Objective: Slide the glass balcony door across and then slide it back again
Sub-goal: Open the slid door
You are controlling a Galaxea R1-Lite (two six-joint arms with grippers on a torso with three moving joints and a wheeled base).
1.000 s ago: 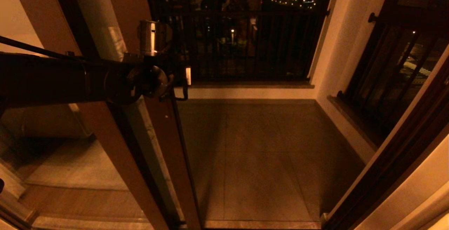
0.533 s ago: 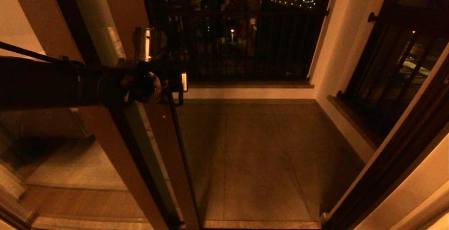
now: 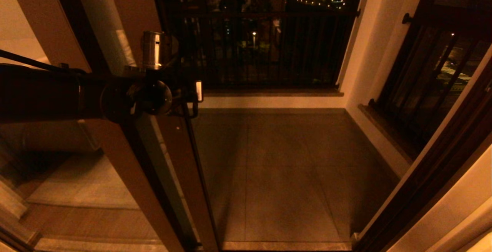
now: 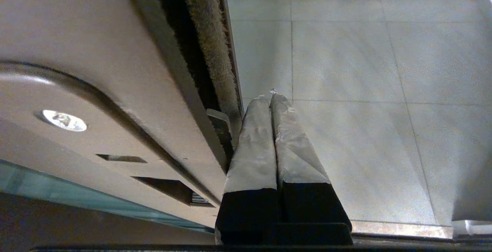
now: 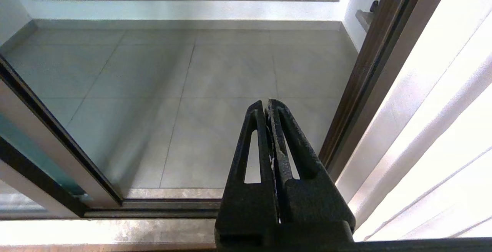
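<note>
Pushing with my left gripper [image 4: 271,98], its taped fingers [image 4: 253,144] pressed together on nothing, I have it set against the leading edge of the glass balcony door with the dark brown frame [image 3: 180,156], right beside the fuzzy seal strip [image 4: 207,44]. That door stands well over to the left of the opening, and the grey tiled balcony floor [image 3: 284,175] lies bare through to the black railing [image 3: 265,48]. I judge the first slide is nearly or fully done; sliding it back is all left. My right gripper [image 5: 268,106] hangs parked, clenched empty, near the right-hand brown jamb [image 5: 361,79].
</note>
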